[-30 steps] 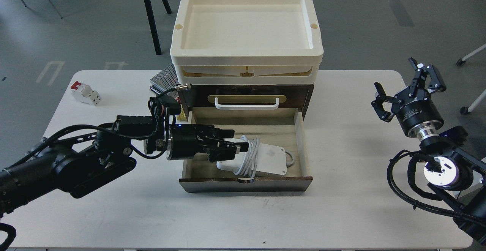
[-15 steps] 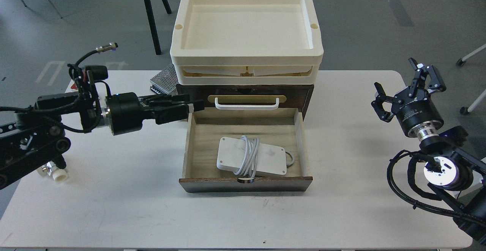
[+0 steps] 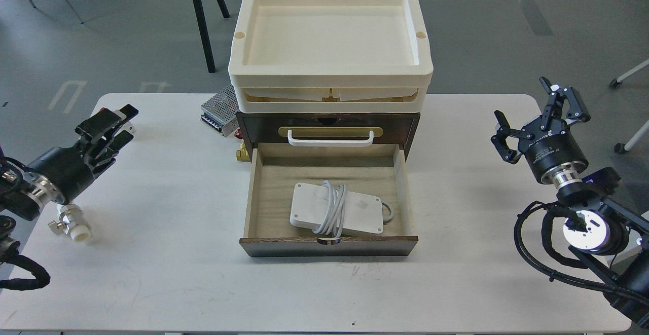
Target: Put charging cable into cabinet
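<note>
White lettering runs around the body of the right gripper, too small to read. The charging cable bears a faint grey logo, no words.

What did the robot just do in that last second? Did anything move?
The left gripper let go of the charging cable, drew back out of the open drawer and swung away to the table's left side, where it now hangs empty. The right gripper barely shifted and is open. The charging cable stayed lying in the lower drawer of the cabinet, which is pulled out as before; the cream trays did not move.
</note>
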Controlling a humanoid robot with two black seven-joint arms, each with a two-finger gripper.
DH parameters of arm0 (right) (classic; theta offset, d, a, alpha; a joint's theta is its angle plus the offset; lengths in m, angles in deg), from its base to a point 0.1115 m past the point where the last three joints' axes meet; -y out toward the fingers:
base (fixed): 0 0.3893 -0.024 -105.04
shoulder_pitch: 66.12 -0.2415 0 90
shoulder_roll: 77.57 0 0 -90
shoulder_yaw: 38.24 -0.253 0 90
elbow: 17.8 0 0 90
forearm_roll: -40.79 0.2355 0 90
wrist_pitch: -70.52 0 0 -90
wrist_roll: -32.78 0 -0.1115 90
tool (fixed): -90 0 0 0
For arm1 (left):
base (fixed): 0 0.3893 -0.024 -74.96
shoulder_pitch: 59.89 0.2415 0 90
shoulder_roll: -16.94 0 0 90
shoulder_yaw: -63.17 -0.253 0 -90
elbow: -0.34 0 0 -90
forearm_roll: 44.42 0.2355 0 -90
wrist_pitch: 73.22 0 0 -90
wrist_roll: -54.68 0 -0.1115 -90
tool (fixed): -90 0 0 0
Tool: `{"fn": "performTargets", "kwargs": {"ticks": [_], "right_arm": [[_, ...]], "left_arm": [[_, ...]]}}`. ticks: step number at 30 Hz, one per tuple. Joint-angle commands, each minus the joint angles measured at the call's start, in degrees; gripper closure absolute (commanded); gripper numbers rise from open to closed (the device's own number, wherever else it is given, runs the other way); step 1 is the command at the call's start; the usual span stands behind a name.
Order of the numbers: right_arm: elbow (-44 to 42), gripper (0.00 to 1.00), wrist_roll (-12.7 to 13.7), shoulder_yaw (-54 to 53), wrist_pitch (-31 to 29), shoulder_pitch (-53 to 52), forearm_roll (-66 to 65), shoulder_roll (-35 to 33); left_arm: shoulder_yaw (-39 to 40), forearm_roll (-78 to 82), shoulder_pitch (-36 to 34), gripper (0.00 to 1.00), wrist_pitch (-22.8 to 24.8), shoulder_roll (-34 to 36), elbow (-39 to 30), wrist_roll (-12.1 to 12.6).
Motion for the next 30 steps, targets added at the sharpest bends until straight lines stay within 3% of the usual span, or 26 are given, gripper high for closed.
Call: {"fn": "performTargets", "kwargs": {"ticks": [1, 6, 9, 13, 17, 30], "right_arm": [[-0.09, 0.00, 0.00, -0.33, -0.08, 0.00, 0.06, 0.00], [0.00, 0.01, 0.00, -0.33, -0.17, 0.00, 0.06, 0.00], [0.00, 0.00, 0.00, -0.33, 0.00, 0.00, 0.06, 0.00], [-0.09, 0.00, 0.00, -0.34, 0.18, 0.09, 0.06, 0.09], [-0.09, 0.01, 0.00, -0.25, 0.18, 0.00, 0.06, 0.44], [-0.17, 0.00, 0.00, -0.34, 0.18, 0.00, 0.06, 0.53]], "left_arm": [[1.47, -7.44, -0.60, 0.06, 0.16, -2.13, 3.23, -0.01], [6.12, -10.96, -0.95, 0.02, 0.25, -6.96, 8.68, -0.01], [10.34, -13.77, -0.95, 0.02, 0.86, -10.91, 15.78, -0.01], [15.44, -15.36, -1.48, 0.02, 7.79, -17.15, 23.01, -0.01], [15.45, -15.19, -1.39, 0.02, 12.99, -18.40, 24.86, -0.01], [15.36, -14.66, -1.83, 0.02, 13.35, -19.45, 24.86, -0.01]]}}
